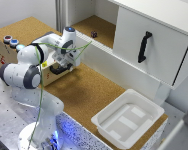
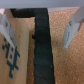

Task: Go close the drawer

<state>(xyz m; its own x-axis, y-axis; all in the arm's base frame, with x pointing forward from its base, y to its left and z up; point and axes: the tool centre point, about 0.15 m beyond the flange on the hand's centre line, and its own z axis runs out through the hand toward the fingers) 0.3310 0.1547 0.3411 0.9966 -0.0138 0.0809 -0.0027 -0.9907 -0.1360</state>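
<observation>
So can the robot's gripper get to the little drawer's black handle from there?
Probably yes. In the wrist view the gripper is open, with its fingers on either side of the black handle on the drawer. The handle shows between them. The exterior view hides the handle mostly behind the arm.

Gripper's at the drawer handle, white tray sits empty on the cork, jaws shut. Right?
Not quite: the jaws are open. In the wrist view the gripper has its fingers spread either side of the black handle. The tray does look empty.
</observation>
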